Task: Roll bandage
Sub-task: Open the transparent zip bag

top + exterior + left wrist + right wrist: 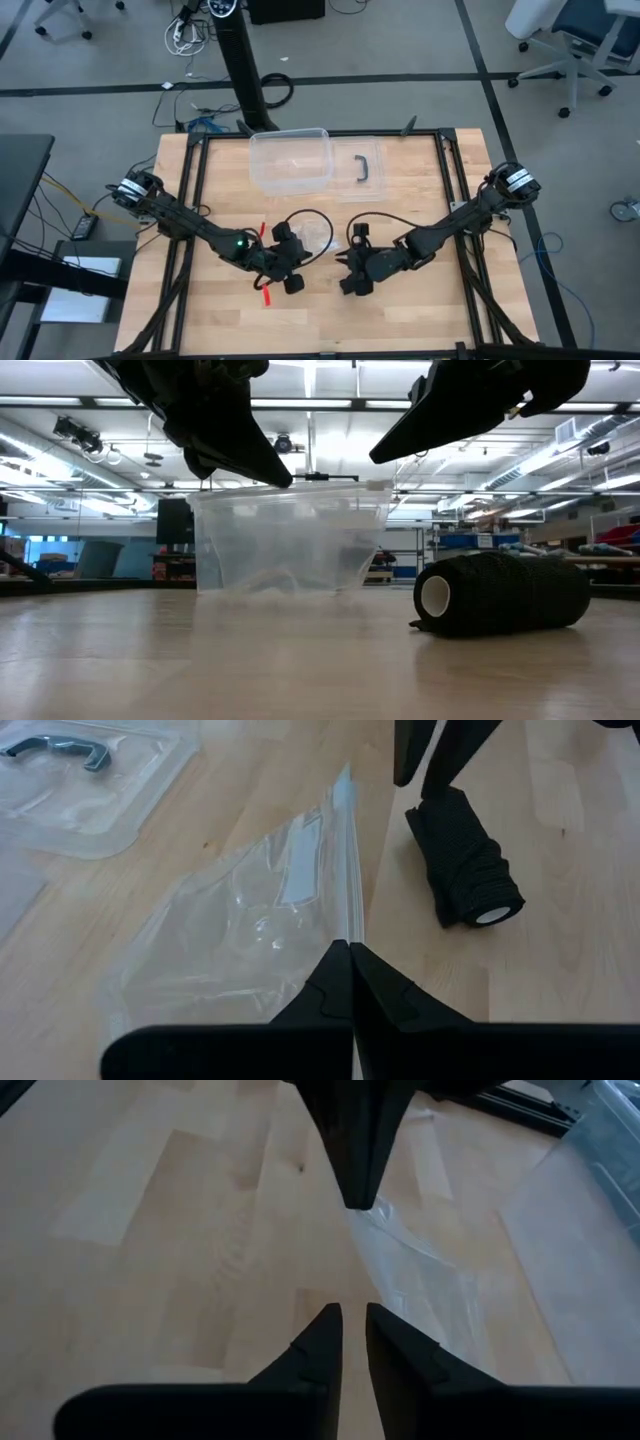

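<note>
Left gripper (pixel 350 955) is closed, its two fingers pressed together on the edge of the clear plastic bag (pixel 250 920), pinching the bag's zip-seal edge just beside the bandage (pixel 462 870). Right gripper (pixel 354 1320) shows a narrow gap between its fingertips with nothing between them; it hangs above the table (pixel 150 1210) close to the bandage.

Bandage condition: fully wound into a short black cylinder roll lying on its side on the wooden table, pale core facing outward at one end. In the low view the bandage (pixel 500 593) rests flat on the tabletop, with both arms raised above it and neither gripper touching it.

Behind the bandage, toward the table's rear edge, stands the clear plastic box (pixel 290 160). Its lid (pixel 368 170), with a dark handle, lies flat just beside the box. In the high view the left gripper (pixel 290 262) and right gripper (pixel 352 272) sit near each other, at the table's middle front.
</note>
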Tool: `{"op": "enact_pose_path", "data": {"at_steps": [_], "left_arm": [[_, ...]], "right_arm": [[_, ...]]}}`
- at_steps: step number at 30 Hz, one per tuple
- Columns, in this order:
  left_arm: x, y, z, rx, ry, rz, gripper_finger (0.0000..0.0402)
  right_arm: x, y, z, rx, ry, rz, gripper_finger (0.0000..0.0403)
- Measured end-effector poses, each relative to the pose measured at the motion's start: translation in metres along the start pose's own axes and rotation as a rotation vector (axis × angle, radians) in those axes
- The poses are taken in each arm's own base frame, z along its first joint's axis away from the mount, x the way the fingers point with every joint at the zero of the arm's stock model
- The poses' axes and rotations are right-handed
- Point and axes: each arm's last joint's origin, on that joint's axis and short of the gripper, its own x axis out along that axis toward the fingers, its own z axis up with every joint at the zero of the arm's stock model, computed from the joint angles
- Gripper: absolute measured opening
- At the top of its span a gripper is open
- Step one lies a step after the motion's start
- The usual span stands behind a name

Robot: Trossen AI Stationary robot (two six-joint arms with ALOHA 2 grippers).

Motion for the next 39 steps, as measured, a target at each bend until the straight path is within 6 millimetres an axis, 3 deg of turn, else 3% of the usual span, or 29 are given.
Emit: {"op": "enact_pose_path", "data": {"at_steps": [39], "left_arm": [[0.000, -0.001, 0.000, 0.020, -0.006, -0.004, 0.0000]], "right_arm": [[-0.002, 0.003, 0.010, 0.044, -0.099, 0.012, 0.0043]]}}
